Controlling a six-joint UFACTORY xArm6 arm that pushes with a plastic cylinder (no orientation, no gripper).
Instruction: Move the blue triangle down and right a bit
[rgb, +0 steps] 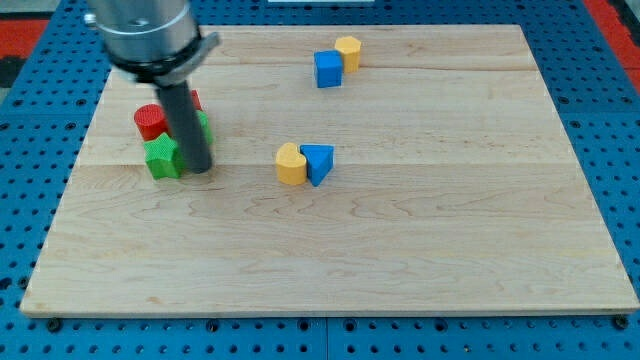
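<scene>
The blue triangle lies near the middle of the wooden board, touching a yellow heart-shaped block on its left. My tip is well to the left of the blue triangle, right beside a green star block. The rod rises from there to the arm at the view's top left.
A red cylinder sits above the green star. Another green block and a red block are partly hidden behind the rod. A blue cube and a yellow block touch each other near the view's top.
</scene>
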